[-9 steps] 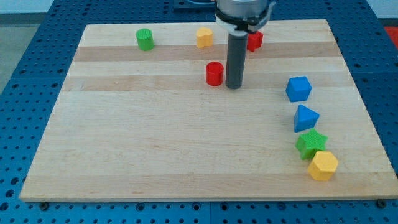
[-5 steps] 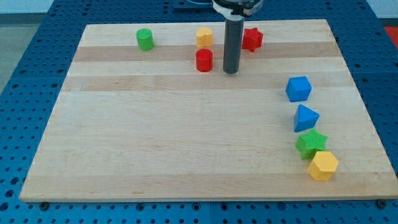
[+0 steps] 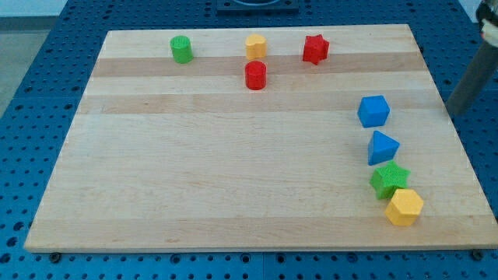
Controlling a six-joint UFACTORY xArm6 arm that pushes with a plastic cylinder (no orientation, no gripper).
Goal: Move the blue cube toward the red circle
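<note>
The blue cube (image 3: pixel 373 110) sits on the wooden board (image 3: pixel 233 171) at the right. The red circle, a short red cylinder (image 3: pixel 255 75), stands near the top middle, well to the cube's upper left. My tip (image 3: pixel 455 113) is at the view's right edge, off the board over the blue pegboard, about a hundred pixels to the right of the blue cube and not touching any block.
A blue triangular block (image 3: pixel 382 147), a green star (image 3: pixel 389 180) and a yellow hexagon (image 3: pixel 404 207) line up below the cube. A green cylinder (image 3: pixel 181 49), a yellow heart (image 3: pixel 256 46) and a red star (image 3: pixel 315 49) lie along the top.
The red cylinder moved up and left, pushed by the rod, then stayed put. My rod left the top middle and swung far to the right, beyond the board's right edge.
</note>
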